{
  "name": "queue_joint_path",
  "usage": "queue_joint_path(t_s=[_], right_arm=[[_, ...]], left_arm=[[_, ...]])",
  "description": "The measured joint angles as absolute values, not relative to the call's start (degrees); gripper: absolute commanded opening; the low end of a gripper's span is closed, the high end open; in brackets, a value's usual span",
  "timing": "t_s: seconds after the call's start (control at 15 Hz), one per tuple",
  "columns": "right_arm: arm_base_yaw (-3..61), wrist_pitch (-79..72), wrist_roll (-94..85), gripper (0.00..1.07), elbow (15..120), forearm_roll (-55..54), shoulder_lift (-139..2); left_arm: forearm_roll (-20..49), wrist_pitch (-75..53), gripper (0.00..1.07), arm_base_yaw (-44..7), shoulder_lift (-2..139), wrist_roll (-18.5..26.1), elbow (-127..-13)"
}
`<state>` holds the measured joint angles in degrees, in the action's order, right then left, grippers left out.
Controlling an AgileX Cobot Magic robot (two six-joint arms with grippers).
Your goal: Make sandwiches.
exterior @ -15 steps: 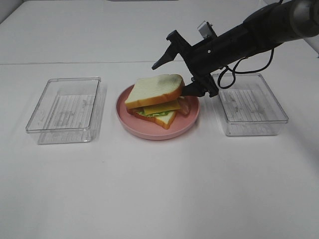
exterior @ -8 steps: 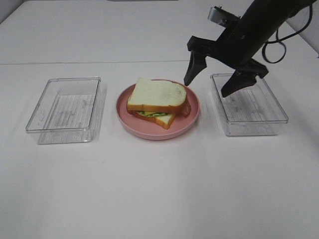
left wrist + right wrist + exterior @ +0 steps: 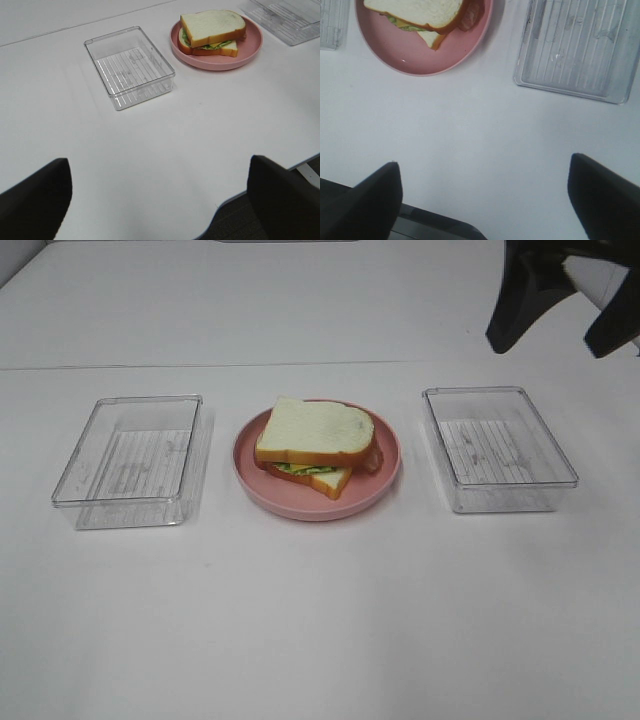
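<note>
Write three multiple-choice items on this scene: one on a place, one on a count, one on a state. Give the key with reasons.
1. Where does the sandwich sit?
A. in the left clear container
B. on the pink plate
C. on the bare table

2. How many clear containers are there?
A. one
B. two
C. three

3. How is the right gripper?
A. open, holding nothing
B. shut on bread
C. shut on the plate

Key: B, the plate's rim rings it; B, the left clear container and right clear container flank the plate; A, its fingers stand spread in the air.

Sandwich (image 3: 315, 445) on plate (image 3: 385, 477) — between left bin (image 3: 130, 460), right bin (image 3: 500, 448).
</note>
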<state>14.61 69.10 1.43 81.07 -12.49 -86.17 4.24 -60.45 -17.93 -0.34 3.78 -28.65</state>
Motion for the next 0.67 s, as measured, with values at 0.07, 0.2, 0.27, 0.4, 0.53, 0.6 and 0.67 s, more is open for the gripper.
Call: queue_joint_path(t_s=[0.07,0.2,0.27,0.4,0.53,0.6,0.67], right_arm=[[14.61,69.10,1.26,0.84,77.92,-11.92,-80.96],[14.61,69.21,-0.69,0.83,68.58,-9.45,-68.07],[14.61,69.21,-1.43,0.83,63.94,-8.48,-62.40],[14.61,69.27,-2.29,0.83,55.63,-7.16,-51.62],[14.61,69.33,-3.67,0.83,47.44,-6.93,-39.94],[14.61,69.33,-4.93,0.83,43.43,-6.93,-33.75],[14.61,69.16,-5.67,0.83,41.48,-6.93,-30.77]], left_arm=[[4.24,-60.45,0.90,-17.93,-0.34,3.78,-28.65],[4.24,-60.45,0.90,-17.93,-0.34,3.78,-28.65],[4.24,-60.45,0.90,-17.93,-0.34,3.78,-28.65],[4.24,-60.45,0.90,-17.93,-0.34,3.78,-28.65],[4.24,-60.45,0.90,-17.93,-0.34,3.78,-28.65],[4.24,-60.45,0.90,-17.93,-0.34,3.78,-28.65],[4.24,-60.45,0.90,-17.93,-0.34,3.78,-28.65]])
